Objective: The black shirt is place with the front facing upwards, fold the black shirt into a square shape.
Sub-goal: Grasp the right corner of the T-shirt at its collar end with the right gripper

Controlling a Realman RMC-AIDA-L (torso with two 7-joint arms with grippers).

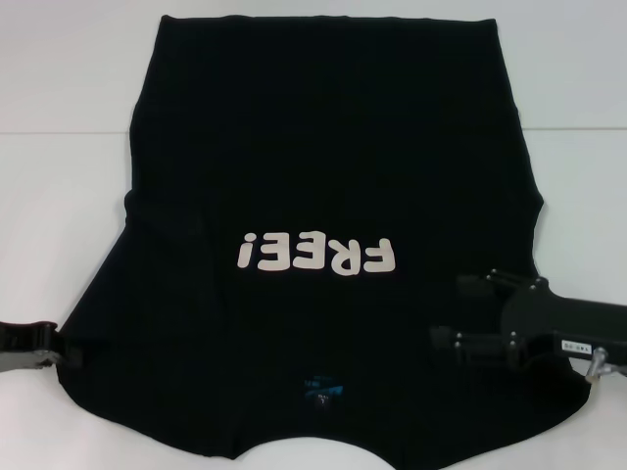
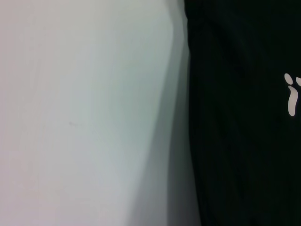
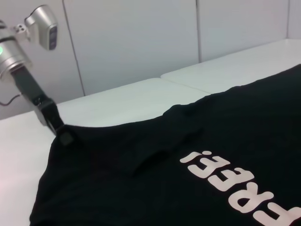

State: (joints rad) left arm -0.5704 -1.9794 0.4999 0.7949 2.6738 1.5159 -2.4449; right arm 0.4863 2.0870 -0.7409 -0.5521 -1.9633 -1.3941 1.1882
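Black shirt [image 1: 333,176] flat on white table [image 1: 69,117], "FREE!" up, neck nearest robot. No fold made; all folding left. Left gripper [image 1: 57,348] apparently pinching sleeve edge. Right gripper [image 1: 468,313] spread open over opposite sleeve.

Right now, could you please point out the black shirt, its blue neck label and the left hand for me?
black shirt [image 1: 323,147]: head view, plain cloth above the lettering.
blue neck label [image 1: 319,389]: head view, middle of the label.
left hand [image 3: 63,134]: right wrist view, fingertip at the sleeve edge.

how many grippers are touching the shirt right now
1: the left gripper at the black shirt's left sleeve edge, the right gripper hovering over its right sleeve area without touching it.
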